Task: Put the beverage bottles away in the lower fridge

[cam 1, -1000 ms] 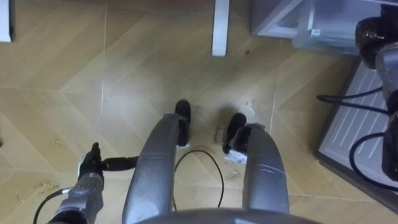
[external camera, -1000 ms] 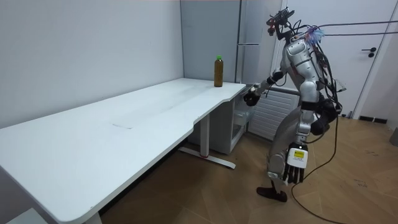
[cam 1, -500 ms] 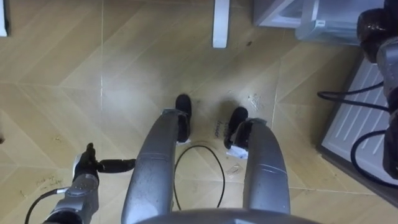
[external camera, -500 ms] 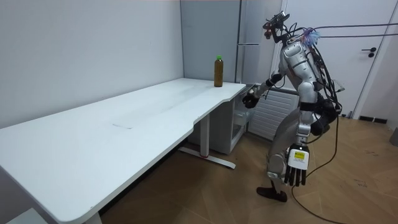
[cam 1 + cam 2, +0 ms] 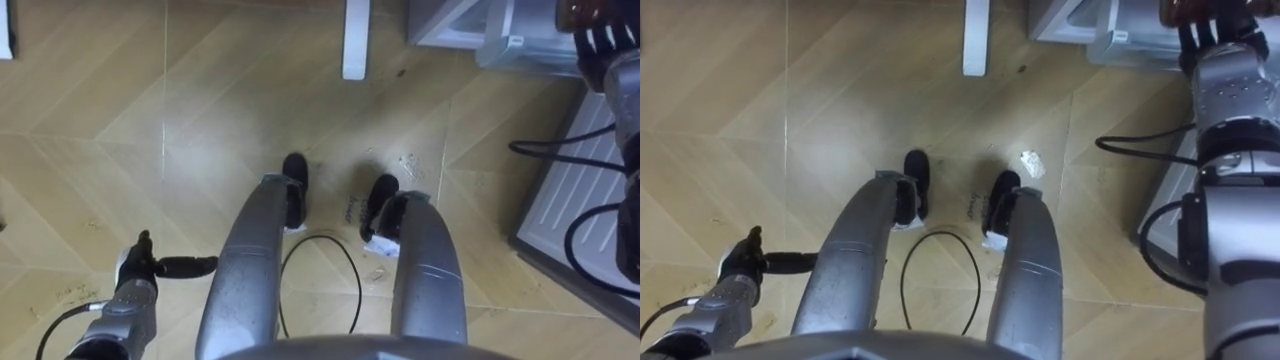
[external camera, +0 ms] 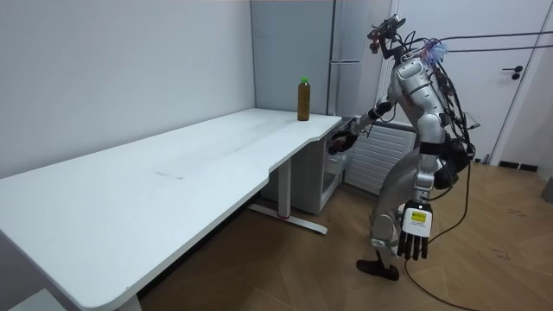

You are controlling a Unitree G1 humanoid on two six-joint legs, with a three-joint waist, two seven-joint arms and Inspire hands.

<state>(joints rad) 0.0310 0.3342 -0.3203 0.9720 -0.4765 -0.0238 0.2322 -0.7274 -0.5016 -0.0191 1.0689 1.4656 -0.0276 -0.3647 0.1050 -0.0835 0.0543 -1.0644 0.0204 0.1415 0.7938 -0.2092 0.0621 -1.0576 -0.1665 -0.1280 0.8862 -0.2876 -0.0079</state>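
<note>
R hand (image 5: 1220,40) was opening round a brown drink bottle (image 5: 1193,9), held out twd the open lower fridge (image 5: 1070,25), prob. to set it inside. L hand (image 6: 413,235) hung idle by the leg, fingers straight. A 2nd, green-capped bottle (image 6: 303,99) stood on the white table (image 6: 216,155), prob. next to go.

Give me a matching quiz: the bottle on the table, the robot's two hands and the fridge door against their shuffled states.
1 green-capped bottle
2 left hand
3 right hand
4 lower fridge door

A swung open
B upright on the white table
C hanging beside the leg, fingers straight
D opening round a brown drink

Pairs: 1-B, 2-C, 3-D, 4-A
</note>
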